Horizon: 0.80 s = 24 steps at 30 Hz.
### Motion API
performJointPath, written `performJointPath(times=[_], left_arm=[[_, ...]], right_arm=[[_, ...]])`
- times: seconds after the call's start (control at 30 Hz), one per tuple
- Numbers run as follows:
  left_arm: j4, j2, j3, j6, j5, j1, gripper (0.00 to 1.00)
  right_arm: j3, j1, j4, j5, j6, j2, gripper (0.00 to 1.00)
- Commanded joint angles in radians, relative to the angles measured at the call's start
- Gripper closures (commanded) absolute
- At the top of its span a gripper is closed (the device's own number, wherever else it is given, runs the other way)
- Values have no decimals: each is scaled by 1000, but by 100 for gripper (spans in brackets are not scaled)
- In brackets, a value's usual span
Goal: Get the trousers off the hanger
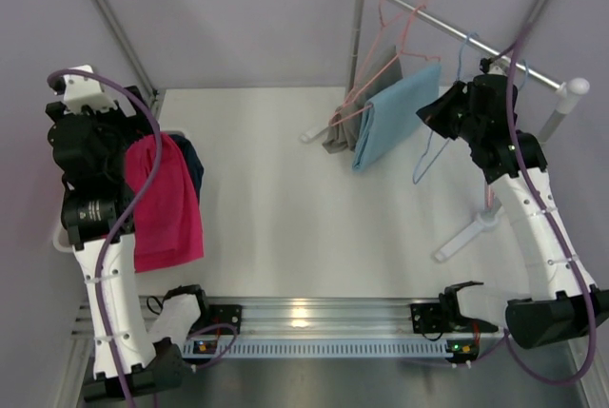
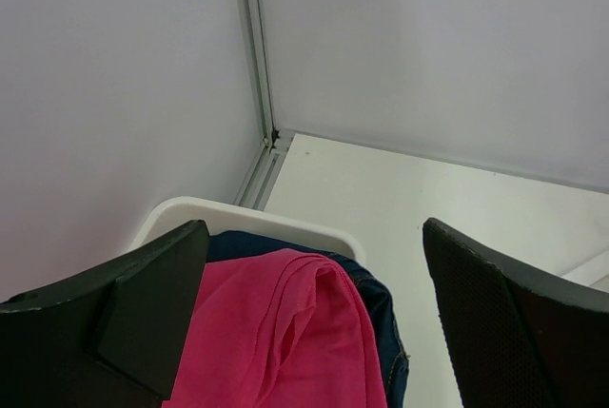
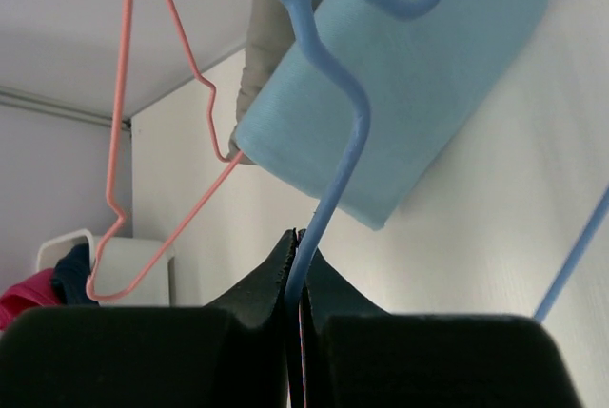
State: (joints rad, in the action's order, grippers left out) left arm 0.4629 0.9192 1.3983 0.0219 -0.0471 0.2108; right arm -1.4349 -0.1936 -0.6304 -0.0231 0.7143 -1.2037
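White table (image 1: 304, 237), magenta trousers (image 1: 166, 204) beneath left jaws

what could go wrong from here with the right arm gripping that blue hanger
1. The right end effector pinches the thin blue hanger wire only at its fingertips, so it could slip or swivel.
2. The pink hanger hangs close beside it and might snag if the blue one is pulled.
3. A pull may rock the rack.
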Motion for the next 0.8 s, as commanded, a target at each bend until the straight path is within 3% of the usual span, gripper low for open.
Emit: performJointPath(times=[0.0,0.03,0.1,0.13,0.17,0.27,0.33,0.47,0.57,0.77], left_arm=[[34,15,65,-13,39,2,1],[67,32,91,-14,42,4,1],[111,52,122,-14,90,4,1],[165,78,160,-13,110,4,1],[193,93,178,-13,133,4,1],[281,145,235,-39,206,4,1],[327,190,261,-53,265,4,1],[402,257,280,-108,342,4,1],[457,340,284,-120,334,4,1],[481,402,304,-131,355,-7,1]], right_arm=[[33,16,9,-32,-12,61,100],[40,16,9,-31,-13,69,98],[60,16,3,-28,-18,93,79],[65,16,-2,-31,-16,102,69],[79,16,-3,-35,-19,111,48],[109,16,0,-54,-29,162,14],[120,16,0,-61,-35,199,1],[158,16,-2,-77,-41,265,1],[195,14,53,-182,-62,350,0],[200,-10,164,-296,-264,470,1]])
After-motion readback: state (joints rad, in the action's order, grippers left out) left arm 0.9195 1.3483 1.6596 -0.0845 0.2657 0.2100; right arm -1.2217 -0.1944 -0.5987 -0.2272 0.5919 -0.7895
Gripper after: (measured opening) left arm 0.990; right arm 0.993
